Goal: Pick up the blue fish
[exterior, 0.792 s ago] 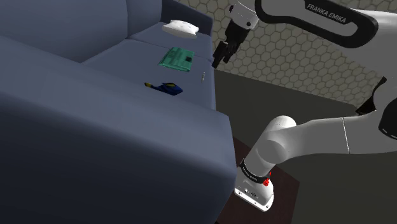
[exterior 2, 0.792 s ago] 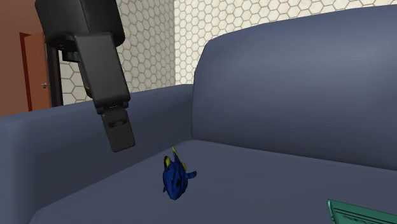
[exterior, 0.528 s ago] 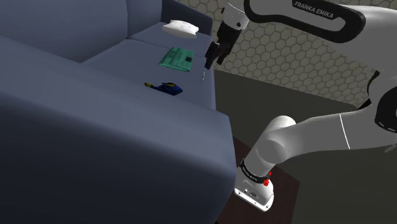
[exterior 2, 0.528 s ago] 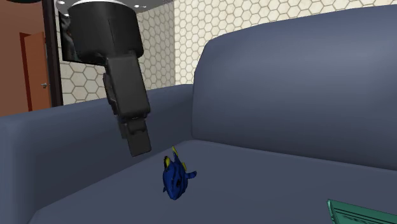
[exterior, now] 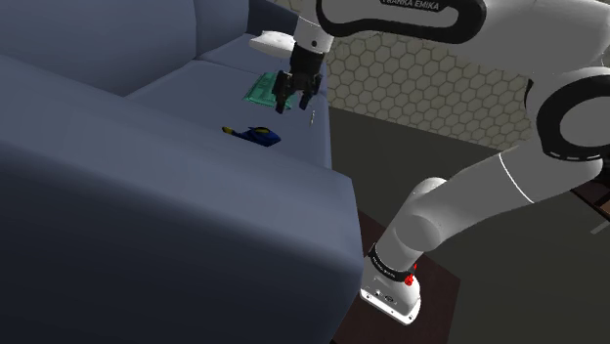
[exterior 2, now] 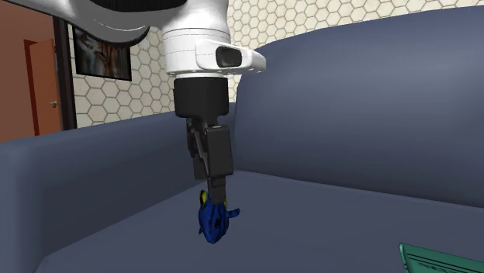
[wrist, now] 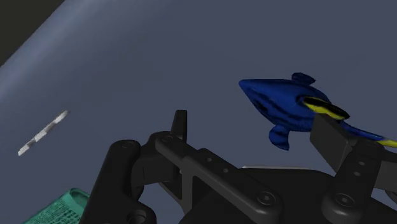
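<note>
- Since the earlier frames, my gripper (exterior: pixel 293 102) has swung in from beyond the front edge of the sofa (exterior: pixel 117 195) and come down over the seat cushion (exterior: pixel 186 93).
- Both fingers stand well apart with nothing clasped between them, so I hold nothing.
- On that seat cushion lies the blue fish (exterior: pixel 260 134), dark blue with yellow markings. In the shoulder view it is near my gripper, toward the lower left.
- Seen from the wrist, one finger (wrist: pixel 334 137) covers the fish's tail end, and the other stands apart from it.
- In the second exterior view a fingertip sits right at the fish's yellow fin. It may be touching; I cannot tell.
- A green flat thing (exterior: pixel 268 90), a small grey stick (exterior: pixel 312 117) and a white pad (exterior: pixel 274 42) also lie on the seat.
</note>
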You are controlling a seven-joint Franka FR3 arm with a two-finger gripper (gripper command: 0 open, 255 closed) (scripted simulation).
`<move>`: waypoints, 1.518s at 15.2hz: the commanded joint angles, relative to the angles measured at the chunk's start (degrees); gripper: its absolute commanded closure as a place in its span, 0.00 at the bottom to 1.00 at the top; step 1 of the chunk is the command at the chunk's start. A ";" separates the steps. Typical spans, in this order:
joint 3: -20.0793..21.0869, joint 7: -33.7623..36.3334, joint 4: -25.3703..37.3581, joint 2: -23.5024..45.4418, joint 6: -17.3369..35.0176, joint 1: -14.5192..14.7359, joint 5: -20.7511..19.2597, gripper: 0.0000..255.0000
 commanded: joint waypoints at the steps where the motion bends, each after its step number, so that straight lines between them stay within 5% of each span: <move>1: 0.78 2.10 1.90 4.74 1.52 0.06 1.19 0.00; 8: 2.73 8.54 10.95 19.85 3.73 0.63 4.43 0.00; 17: 2.90 7.83 6.02 20.69 9.45 0.76 4.63 0.00; 18: 2.90 7.84 6.03 20.66 9.42 0.76 4.64 1.00; 23: 2.89 7.83 6.05 20.66 9.40 0.76 4.63 1.00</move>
